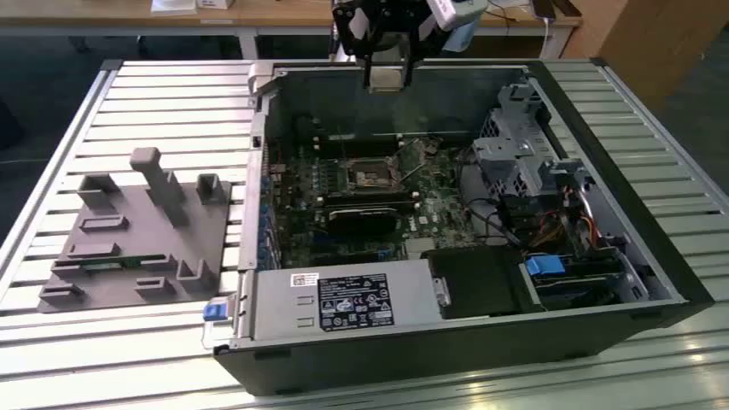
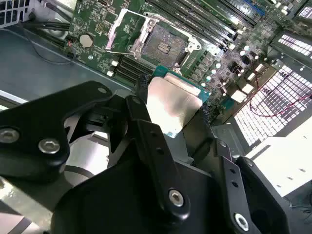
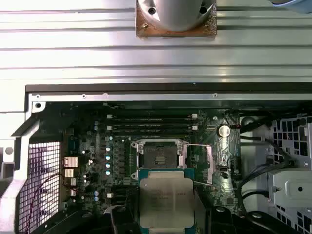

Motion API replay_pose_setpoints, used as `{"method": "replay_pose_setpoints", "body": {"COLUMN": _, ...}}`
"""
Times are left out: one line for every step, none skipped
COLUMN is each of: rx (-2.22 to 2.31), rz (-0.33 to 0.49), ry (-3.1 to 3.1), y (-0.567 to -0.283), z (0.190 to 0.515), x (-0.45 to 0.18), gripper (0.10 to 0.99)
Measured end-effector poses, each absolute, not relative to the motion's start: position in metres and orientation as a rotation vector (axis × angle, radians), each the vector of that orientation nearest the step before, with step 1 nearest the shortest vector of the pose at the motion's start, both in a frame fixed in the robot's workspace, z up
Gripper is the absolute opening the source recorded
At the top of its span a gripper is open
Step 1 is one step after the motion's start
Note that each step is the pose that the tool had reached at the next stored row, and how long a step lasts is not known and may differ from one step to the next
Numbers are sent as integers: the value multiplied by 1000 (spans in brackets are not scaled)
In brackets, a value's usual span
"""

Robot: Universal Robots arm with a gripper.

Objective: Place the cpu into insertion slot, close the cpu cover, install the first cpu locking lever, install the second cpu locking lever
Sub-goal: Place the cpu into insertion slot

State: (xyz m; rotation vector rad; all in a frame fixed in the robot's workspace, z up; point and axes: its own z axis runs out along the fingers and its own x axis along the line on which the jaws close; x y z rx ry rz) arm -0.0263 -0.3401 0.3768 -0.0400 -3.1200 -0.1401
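1. One gripper (image 2: 173,105) hangs over the open computer case (image 1: 638,282); its two black fingers (image 2: 146,126) are drawn in only as far as the width of the cpu (image 2: 170,100), which they clamp by opposite edges.
2. Both wrist views show the chip's dull silver top facing the cameras, with a thin green border around it; in the first wrist view the cpu (image 3: 165,195) sits between the finger ends of the gripper (image 3: 165,214).
3. In the exterior view the gripper (image 1: 385,77) is high above the case's far wall, with the cpu (image 1: 385,79) at its lower end, well clear of the motherboard (image 1: 439,213).
4. The insertion slot (image 2: 163,46) lies bare on the green board, its dark square recess uncovered; the first wrist view shows the slot (image 3: 158,156) just beyond the held chip, apart from it.
5. The cpu cover (image 2: 113,36) is swung open, tilted up from its hinge beside the slot.
6. In the exterior view a grey fixture plate (image 1: 137,248) lies on the slatted table (image 1: 171,94) to the case's left, and the power supply box (image 1: 341,303) sits at the case's near edge.
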Motion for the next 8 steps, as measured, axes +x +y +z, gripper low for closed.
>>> {"method": "replay_pose_setpoints", "body": {"rx": -40, "rz": -140, "ry": -3120, "y": -340, "z": 377, "x": -26, "gripper": 537}}
{"method": "replay_pose_setpoints", "body": {"rx": -40, "rz": -140, "ry": -3120, "y": -340, "z": 377, "x": -26, "gripper": 537}}
{"method": "replay_pose_setpoints", "body": {"rx": -40, "rz": -140, "ry": -3120, "y": -340, "z": 377, "x": -26, "gripper": 537}}
{"method": "replay_pose_setpoints", "body": {"rx": -40, "rz": -140, "ry": -3120, "y": -340, "z": 377, "x": -26, "gripper": 537}}
{"method": "replay_pose_setpoints", "body": {"rx": -40, "rz": -140, "ry": -3120, "y": -340, "z": 377, "x": -26, "gripper": 537}}
{"method": "replay_pose_setpoints", "body": {"rx": -45, "rz": -140, "ry": -3120, "y": -340, "z": 377, "x": -26, "gripper": 537}}
{"method": "replay_pose_setpoints", "body": {"rx": -55, "rz": -140, "ry": -3120, "y": -340, "z": 377, "x": -26, "gripper": 537}}
{"method": "replay_pose_setpoints", "body": {"rx": -70, "rz": -140, "ry": -3120, "y": -340, "z": 377, "x": -26, "gripper": 537}}
